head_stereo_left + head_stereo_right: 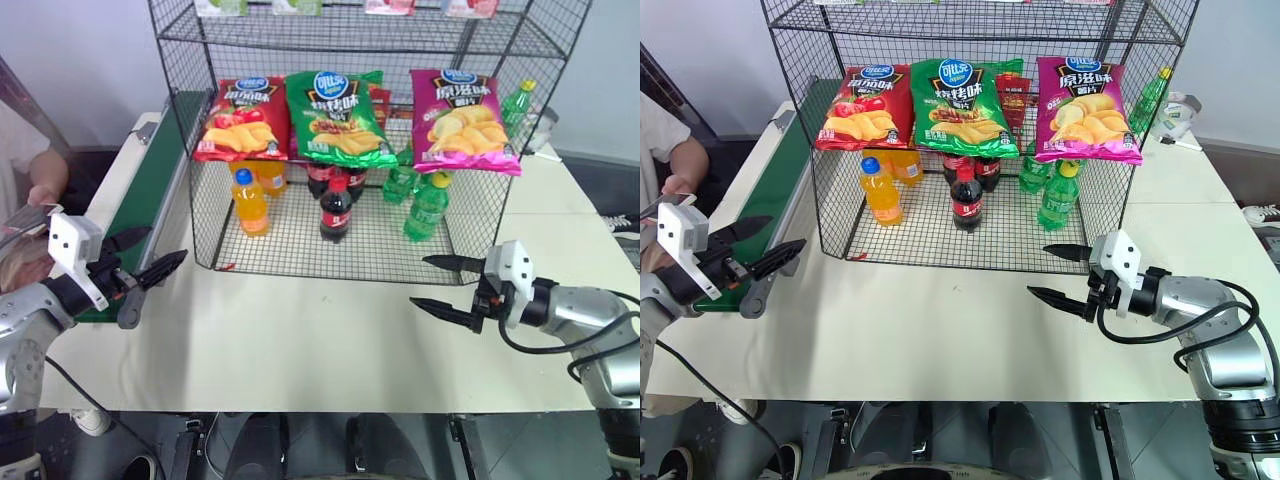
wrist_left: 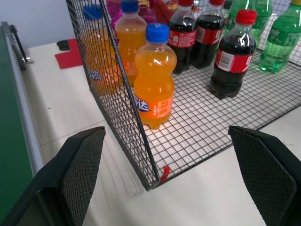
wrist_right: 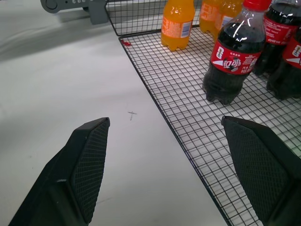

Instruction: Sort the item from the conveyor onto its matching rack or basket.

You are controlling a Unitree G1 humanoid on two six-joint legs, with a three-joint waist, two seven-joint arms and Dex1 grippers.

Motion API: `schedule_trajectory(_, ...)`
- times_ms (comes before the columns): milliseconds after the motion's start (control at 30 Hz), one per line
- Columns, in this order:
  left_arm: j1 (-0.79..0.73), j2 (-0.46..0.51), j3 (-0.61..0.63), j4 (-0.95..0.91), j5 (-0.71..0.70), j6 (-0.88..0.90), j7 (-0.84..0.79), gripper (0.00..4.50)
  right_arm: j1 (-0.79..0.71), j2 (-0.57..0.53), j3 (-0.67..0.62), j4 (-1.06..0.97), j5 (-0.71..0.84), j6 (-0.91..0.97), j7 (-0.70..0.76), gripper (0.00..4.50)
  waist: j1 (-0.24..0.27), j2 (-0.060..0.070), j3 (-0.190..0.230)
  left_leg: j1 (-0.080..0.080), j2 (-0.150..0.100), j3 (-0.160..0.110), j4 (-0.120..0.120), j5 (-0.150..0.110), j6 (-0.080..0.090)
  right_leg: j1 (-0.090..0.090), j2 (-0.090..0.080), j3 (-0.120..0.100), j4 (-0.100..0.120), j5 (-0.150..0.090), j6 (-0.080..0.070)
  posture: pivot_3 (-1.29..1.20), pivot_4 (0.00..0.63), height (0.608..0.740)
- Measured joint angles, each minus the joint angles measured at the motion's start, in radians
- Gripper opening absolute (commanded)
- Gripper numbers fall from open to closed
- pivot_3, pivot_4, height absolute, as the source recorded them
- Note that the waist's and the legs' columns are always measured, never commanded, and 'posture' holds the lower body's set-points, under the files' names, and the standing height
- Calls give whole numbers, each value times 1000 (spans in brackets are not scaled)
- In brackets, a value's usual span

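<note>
The green bag is seen on the rack's middle tier, between a red bag and a magenta bag, above the bottles. The left gripper is held released beside the conveyor, grasping nothing. The right gripper is held spread wide over the table before the rack, likewise empty.

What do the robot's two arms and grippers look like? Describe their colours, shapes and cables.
Both arms are silver-grey metal with rounded segments. Each wrist carries a white boxy housing. The left gripper and right gripper each have two black, tapering fingers with a fine cross-hatched texture on the inner faces. Black cables loop along the right forearm.
</note>
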Motion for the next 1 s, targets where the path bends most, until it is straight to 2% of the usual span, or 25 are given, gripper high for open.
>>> schedule_trajectory(333, 0, -13, -10, 2, 44, -47, 13, 4500, 5, -2, 0, 10, -8, -5, 2, 3949, 1, 0, 0, 0, 0, 0, 1, 0, 0, 0, 0, 0, 0, 0, 0, 0, 150, 739)
schedule_trajectory(1000, -7, -21, -17, 16, 42, -45, -10, 4500, -5, -2, 0, 16, -24, -23, 2, 3949, 1, 0, 0, 0, 0, 0, 2, 0, 0, 0, 0, 0, 2, 0, 0, 0, 150, 739)
